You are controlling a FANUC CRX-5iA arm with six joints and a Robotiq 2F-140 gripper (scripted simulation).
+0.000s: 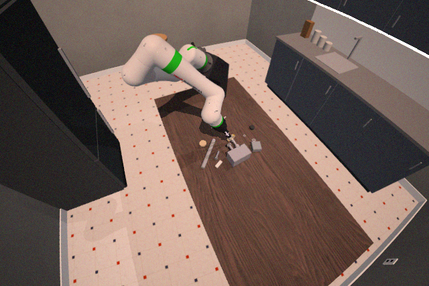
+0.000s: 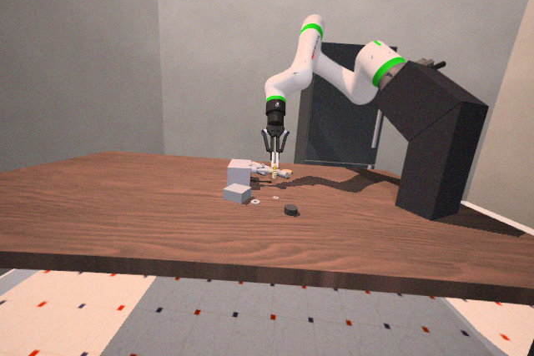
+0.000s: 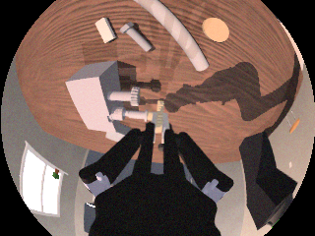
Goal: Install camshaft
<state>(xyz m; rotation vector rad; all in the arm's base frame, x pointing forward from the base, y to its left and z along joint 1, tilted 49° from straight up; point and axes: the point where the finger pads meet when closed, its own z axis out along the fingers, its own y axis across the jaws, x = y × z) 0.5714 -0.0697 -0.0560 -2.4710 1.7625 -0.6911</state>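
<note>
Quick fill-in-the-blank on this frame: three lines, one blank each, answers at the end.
1. The claw is shut on the ____.
2. The engine case stands ____ on the table.
3. The round puck lying apart from the case is ____ in colour.

Missing words: camshaft; upright; black.
</note>
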